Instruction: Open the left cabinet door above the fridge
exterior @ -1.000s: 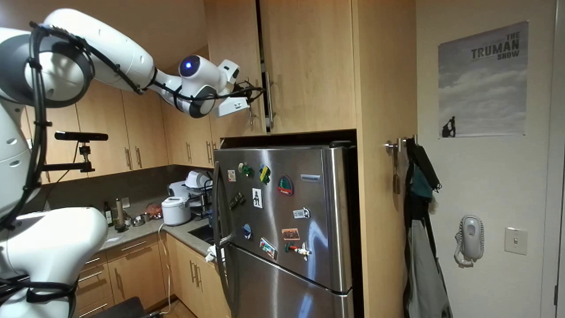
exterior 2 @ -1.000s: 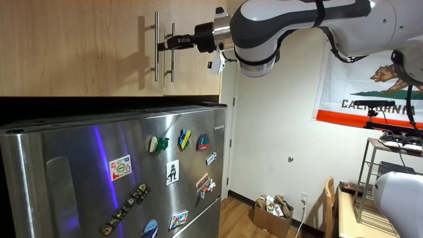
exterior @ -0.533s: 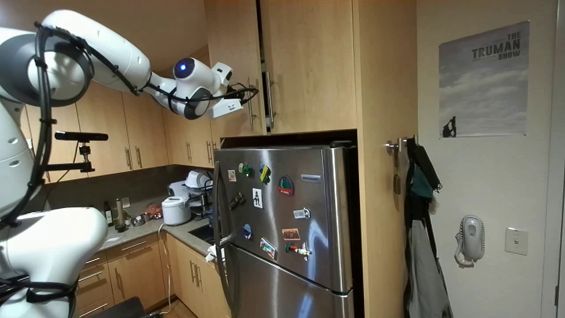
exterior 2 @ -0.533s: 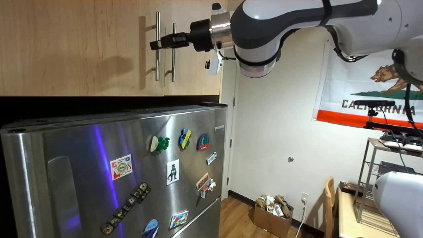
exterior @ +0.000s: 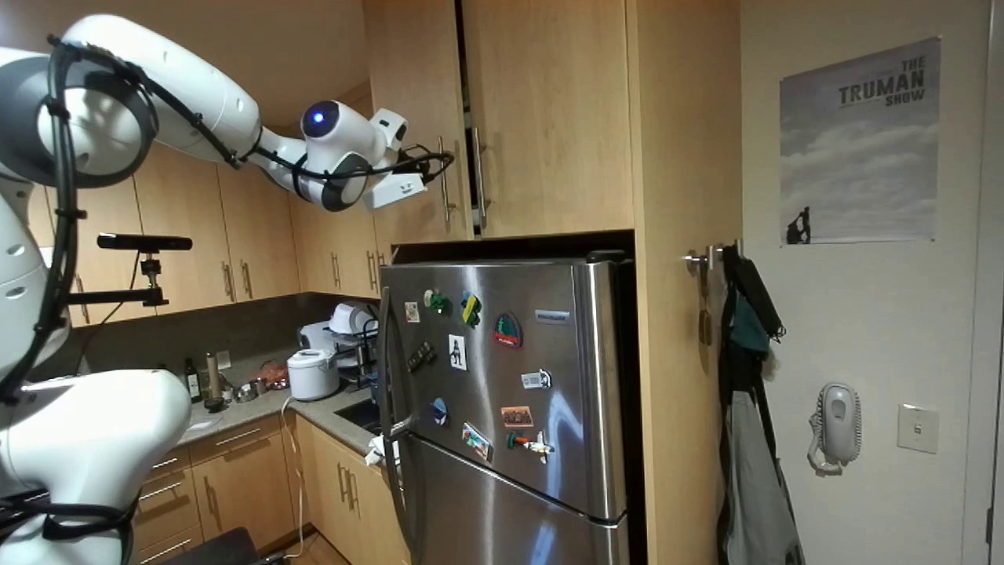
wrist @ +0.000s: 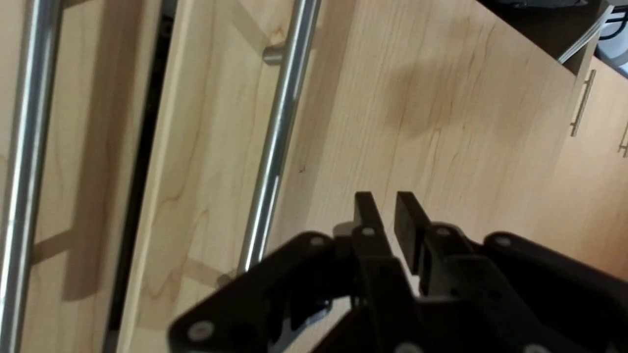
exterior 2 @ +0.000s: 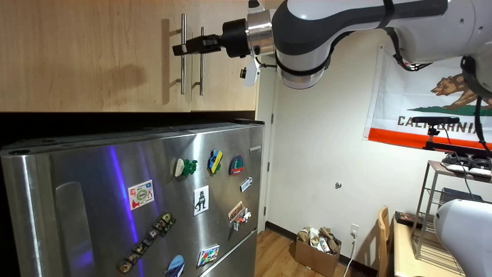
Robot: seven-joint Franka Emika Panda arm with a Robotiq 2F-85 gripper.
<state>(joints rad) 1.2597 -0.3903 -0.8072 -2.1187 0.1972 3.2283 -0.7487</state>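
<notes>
The left cabinet door (exterior: 420,86) is a light maple panel above the steel fridge (exterior: 486,377). It also shows in the wrist view (wrist: 441,122). Its vertical bar handle (exterior 2: 183,77) shows in both exterior views, and in the wrist view (wrist: 279,127) it stands left of the jaws. My gripper (wrist: 384,198) is open with a narrow gap and holds nothing. It is over the door panel, apart from the handle. In an exterior view the gripper (exterior 2: 177,50) covers part of both handles. In the other view the cable and wrist hide the fingertips.
The right cabinet door (exterior: 549,118) has its own handle (exterior: 479,180) close by, across a narrow dark gap. Smaller cabinets (exterior: 259,212) hang over the counter. A camera on a stand (exterior: 145,243) is near the arm. A dark space lies above the fridge.
The gripper has moved away from the two handles, over the left door panel. In the last half second it has drawn slightly farther the same way. The door has not visibly moved.
</notes>
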